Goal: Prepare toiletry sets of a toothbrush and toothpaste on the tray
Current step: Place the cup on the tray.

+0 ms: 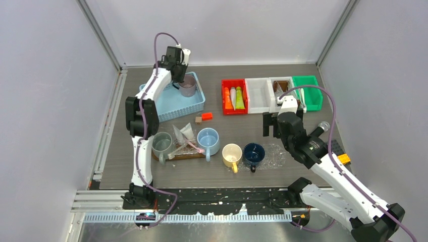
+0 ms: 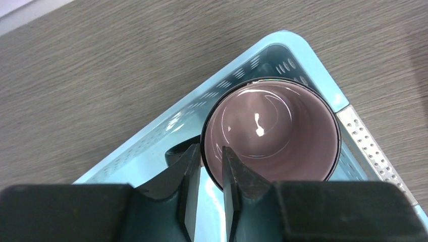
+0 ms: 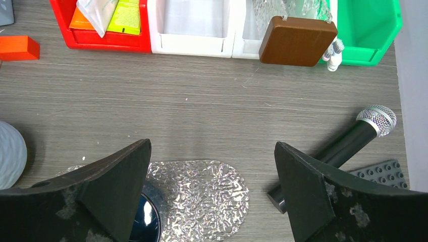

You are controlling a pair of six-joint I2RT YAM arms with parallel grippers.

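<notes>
The left end effector (image 2: 209,171) is down at the mauve mug (image 2: 272,131), its jaws nearly together with one inside and one outside the rim, right beside the handle. It looks like a pinch on the wall. The mug sits upright in the far right corner of the light blue basket (image 1: 181,110), glossy inside and empty: no brush, no tube.

On the near side of the basket, the grey-green mug (image 1: 162,142) stands on the brown tray (image 1: 184,156), with the light blue mug (image 1: 208,139) at its end. A pink toothbrush (image 1: 194,146) in clear wrapping lies between them.

The cream-yellow mug (image 1: 232,154) and navy mug (image 1: 254,153) wait on the counter farther right. Some of the toothpaste (image 1: 235,98) is in the red bin (image 1: 223,96), right of the basket.

Toothbrushes and toothpaste already lie together on the tray, so some of the work is done.

The right end effector (image 3: 212,148) hangs wide open well right of the basket, holding nothing.
</notes>
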